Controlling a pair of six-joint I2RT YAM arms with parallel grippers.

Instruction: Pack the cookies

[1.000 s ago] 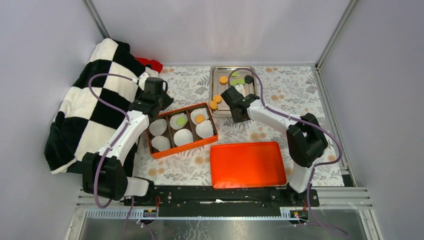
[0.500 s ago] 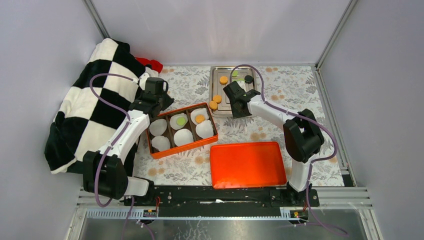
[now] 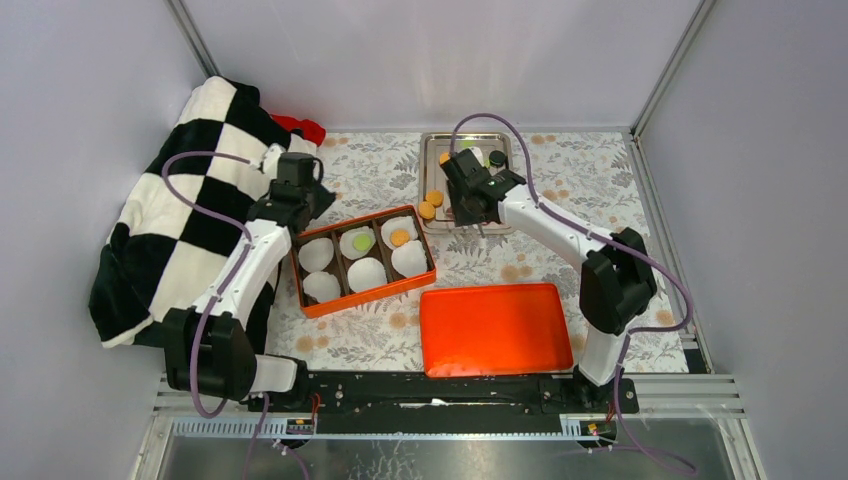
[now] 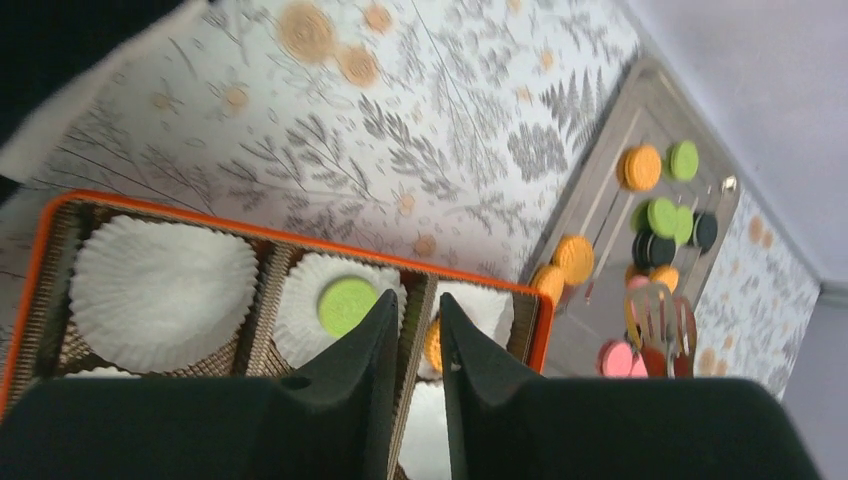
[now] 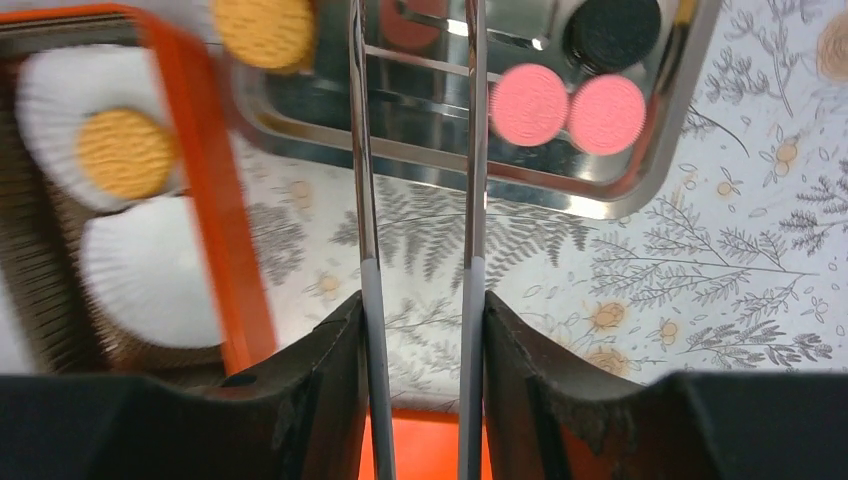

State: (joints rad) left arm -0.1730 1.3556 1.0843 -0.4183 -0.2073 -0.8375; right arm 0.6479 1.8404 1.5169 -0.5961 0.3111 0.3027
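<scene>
The cookies lie on a steel tray: pink, black, orange and green ones. Two orange cookies sit at its left edge. An orange box holds white paper cups; one has a green cookie, one an orange cookie. My right gripper is shut on metal tongs whose tips reach over the tray. My left gripper is slightly open and empty, above the box's back left.
An orange lid lies flat in front of the tray, right of the box. A black-and-white checked blanket with something red behind it fills the left side. Grey walls enclose the table.
My right arm has carried the tongs back and left, from the tray's front edge to over the tray. My left gripper has moved slightly left.
</scene>
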